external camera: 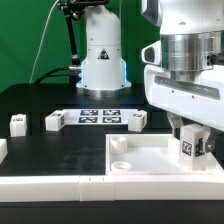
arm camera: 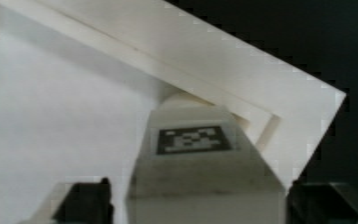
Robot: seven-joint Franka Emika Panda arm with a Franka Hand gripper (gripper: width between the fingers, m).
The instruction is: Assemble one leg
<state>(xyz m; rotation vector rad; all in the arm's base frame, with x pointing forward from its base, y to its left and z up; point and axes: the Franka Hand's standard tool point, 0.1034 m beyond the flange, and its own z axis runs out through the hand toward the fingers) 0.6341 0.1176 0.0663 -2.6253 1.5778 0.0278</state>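
My gripper (external camera: 191, 138) is at the exterior view's right, over the near right corner of the large white square panel (external camera: 140, 158). It is open around a leg (external camera: 190, 146), a small white block with a black-and-white tag, which stands upright at that corner. In the wrist view the leg (arm camera: 197, 150) lies between my two dark fingers (arm camera: 87, 200), tag up, and the gripper (arm camera: 202, 208) frames it, with the panel's raised rim (arm camera: 247, 70) behind. Three more legs lie on the black table: two at the left (external camera: 18, 123) (external camera: 55, 121) and one in the middle (external camera: 137, 120).
The marker board (external camera: 100, 116) lies flat in front of the arm's white base (external camera: 102, 60). A long white bar (external camera: 50, 186) lies along the front edge, left of the panel. A green backdrop closes the back.
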